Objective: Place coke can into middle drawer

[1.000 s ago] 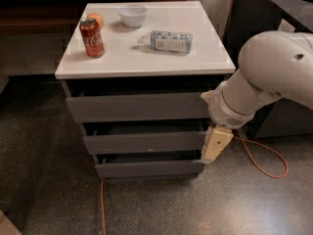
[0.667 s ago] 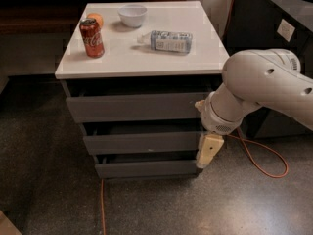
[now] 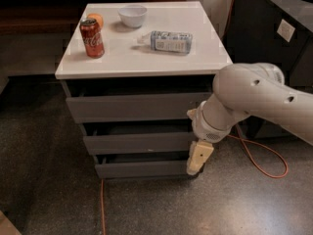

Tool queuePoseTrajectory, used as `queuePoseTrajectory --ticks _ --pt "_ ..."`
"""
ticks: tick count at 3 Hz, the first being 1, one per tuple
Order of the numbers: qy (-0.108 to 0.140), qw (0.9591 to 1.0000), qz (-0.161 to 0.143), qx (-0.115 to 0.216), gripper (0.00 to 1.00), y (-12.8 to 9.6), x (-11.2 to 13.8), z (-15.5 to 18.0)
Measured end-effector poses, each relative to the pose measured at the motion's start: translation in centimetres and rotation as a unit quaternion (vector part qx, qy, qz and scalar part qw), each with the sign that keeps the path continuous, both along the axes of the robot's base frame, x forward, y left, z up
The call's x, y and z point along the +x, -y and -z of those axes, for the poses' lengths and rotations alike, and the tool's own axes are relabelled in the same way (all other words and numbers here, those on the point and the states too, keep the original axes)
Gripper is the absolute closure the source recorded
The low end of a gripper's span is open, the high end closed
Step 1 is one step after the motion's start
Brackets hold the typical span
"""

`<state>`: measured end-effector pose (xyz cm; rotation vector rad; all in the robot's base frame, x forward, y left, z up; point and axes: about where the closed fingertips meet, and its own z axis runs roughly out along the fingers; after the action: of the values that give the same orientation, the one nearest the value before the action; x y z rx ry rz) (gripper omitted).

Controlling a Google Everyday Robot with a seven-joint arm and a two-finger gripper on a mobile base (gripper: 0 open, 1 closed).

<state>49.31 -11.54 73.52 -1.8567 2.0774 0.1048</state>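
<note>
The coke can stands upright near the left front of the white cabinet top. Below the top sit three dark grey drawer fronts, and the middle drawer is the one between the tall upper front and the lowest front. My gripper hangs pointing down at the right end of the drawer stack, level with the gap between the middle and lowest drawers. It holds nothing that I can see. The can is far up and to the left of it.
A white bowl, an orange fruit behind the can, and a lying plastic bottle share the top. A dark cabinet stands to the right. An orange cable loops on the floor.
My arm has swung left, bringing the gripper closer to the right end of the drawers. The can and the other objects on top have not moved.
</note>
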Motion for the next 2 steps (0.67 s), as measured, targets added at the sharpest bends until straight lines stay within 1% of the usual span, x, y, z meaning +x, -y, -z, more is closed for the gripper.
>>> queuePoseTrajectory --ticks 1,2 --pt "0.000 0.9998 -0.001 0.019 0.00 -1.7 0.5 2.6" --pt "0.002 0.9996 -0.005 0.028 0.00 -2.5 1.1 6.0"
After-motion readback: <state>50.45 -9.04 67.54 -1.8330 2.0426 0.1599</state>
